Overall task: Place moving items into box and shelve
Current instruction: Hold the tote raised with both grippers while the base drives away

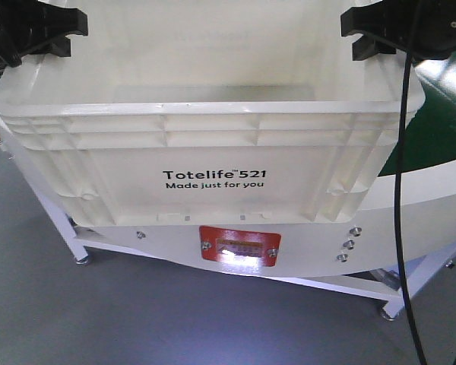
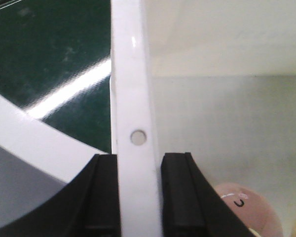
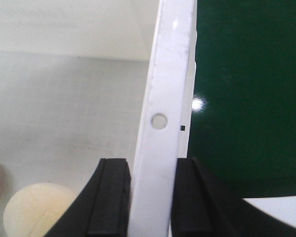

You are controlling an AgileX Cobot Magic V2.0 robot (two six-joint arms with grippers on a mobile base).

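The box, a cream-white crate printed "Totelife 521", fills the front view, held at both side rims. My left gripper is shut on its left rim, one black finger outside and one inside. My right gripper is likewise shut on the right rim, which is pinched between its fingers. Both moving items lie on the box floor. The pinkish-brown ball shows its stitched face beside the left gripper. The pale yellow ball lies by the right gripper.
A round green table with a white edge band lies behind and under the box. Its white frame carries a red plate and stands on casters on grey floor. A black cable hangs at the right.
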